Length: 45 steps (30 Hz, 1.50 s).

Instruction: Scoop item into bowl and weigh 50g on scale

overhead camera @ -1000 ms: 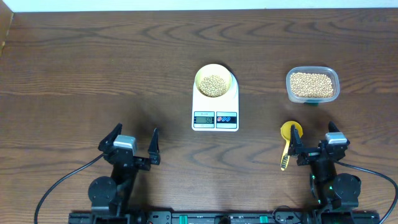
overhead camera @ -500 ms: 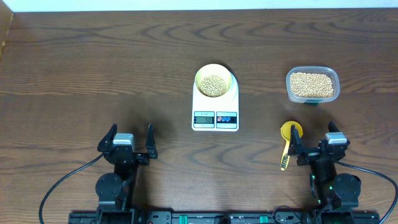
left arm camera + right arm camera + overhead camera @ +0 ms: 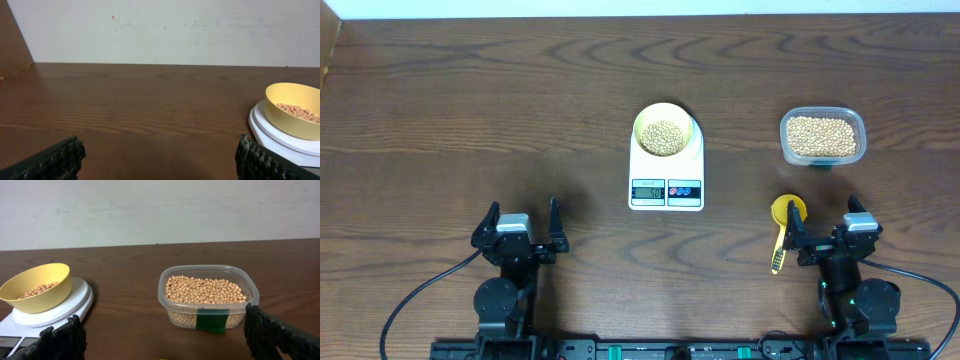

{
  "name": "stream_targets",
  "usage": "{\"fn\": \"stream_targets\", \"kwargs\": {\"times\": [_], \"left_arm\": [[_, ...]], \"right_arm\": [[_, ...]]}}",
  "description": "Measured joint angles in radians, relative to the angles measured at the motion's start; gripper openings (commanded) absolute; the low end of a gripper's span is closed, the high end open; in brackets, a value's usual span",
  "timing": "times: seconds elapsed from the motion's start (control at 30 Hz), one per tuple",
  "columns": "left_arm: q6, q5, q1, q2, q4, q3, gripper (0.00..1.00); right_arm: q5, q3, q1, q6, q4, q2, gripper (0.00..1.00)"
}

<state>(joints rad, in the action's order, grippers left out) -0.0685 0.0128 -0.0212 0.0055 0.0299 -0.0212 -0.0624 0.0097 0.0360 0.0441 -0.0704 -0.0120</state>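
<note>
Bench (image 3: 470,100) status: the bowl (image 3: 639,128) sits on the scale (image 3: 666,172) at mid-bench, with a layer of beans (image 3: 665,137) in it. The tub (image 3: 783,135) of spare beans stands to the right, well apart. The spoon (image 3: 782,228) lies just beside the right tool (image 3: 823,225), not gripped. Both tools, the left tool (image 3: 520,218) included, are spread wide and hold nothing. Judgement: scooping looks finished — you are at the weight check. The display (image 3: 649,190) is too small to read. If it reads short, you need the right tool on the spoon handle for a small top-up.
</note>
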Motion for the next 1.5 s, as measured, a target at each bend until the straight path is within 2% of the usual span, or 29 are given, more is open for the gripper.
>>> {"fn": "stream_targets", "kwargs": {"times": [0.37, 1.5], "left_arm": [[-0.063, 0.019, 0.0, 0.0, 0.002, 0.0, 0.98], [-0.066, 0.03, 0.0, 0.006, 0.002, 0.0, 0.98]], "right_arm": [[0.0, 0.0, 0.0, 0.0, 0.0, 0.0, 0.99], [0.0, 0.0, 0.0, 0.0, 0.0, 0.0, 0.99]]}}
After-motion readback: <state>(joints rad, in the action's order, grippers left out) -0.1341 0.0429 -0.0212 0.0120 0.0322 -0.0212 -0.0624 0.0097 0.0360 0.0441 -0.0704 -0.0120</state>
